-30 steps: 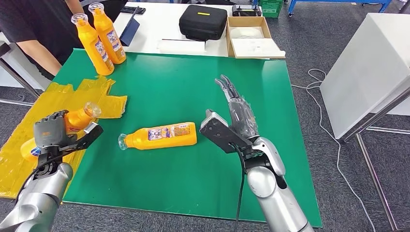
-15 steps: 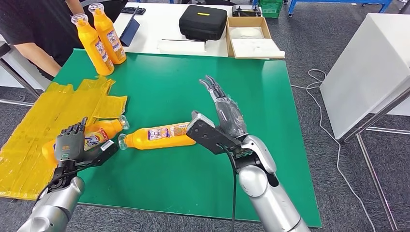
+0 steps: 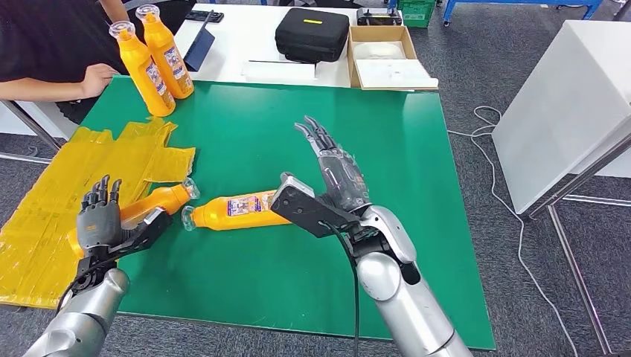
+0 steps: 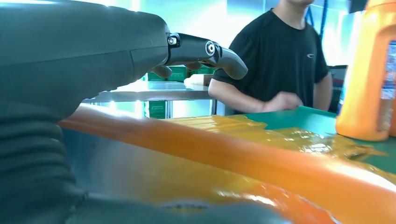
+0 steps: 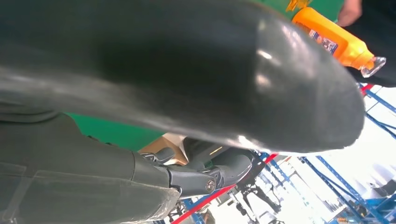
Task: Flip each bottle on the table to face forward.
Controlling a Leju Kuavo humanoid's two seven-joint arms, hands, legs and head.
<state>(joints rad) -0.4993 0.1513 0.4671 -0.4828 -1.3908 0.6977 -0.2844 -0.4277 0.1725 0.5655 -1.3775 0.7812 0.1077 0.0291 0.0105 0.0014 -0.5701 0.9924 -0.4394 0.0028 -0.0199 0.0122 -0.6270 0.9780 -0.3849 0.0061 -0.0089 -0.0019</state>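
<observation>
Two orange bottles (image 3: 141, 71) (image 3: 170, 52) stand upright at the far left corner of the green table (image 3: 245, 126). A third bottle (image 3: 234, 210) lies on its side mid-table, cap pointing left. My right hand (image 3: 327, 186) is high above the table, fingers stretched out straight. A fourth bottle (image 3: 156, 202) lies at the edge of the yellow bag, cap to the right. My left hand (image 3: 104, 223) rests beside it with fingers spread upward and holds nothing. The left wrist view shows that bottle (image 4: 280, 172) blurred close under the hand.
A crumpled yellow plastic bag (image 3: 67, 186) covers the table's left side. A person (image 3: 45, 44) stands at the far left corner with a hand (image 3: 97, 78) on the table edge. Beyond, a white table carries a black case (image 3: 312, 33) and a cardboard box (image 3: 387, 59).
My left hand lowered its bottle onto the table and spread its fingers off it. My right hand moved left. The person's hand came to the table corner.
</observation>
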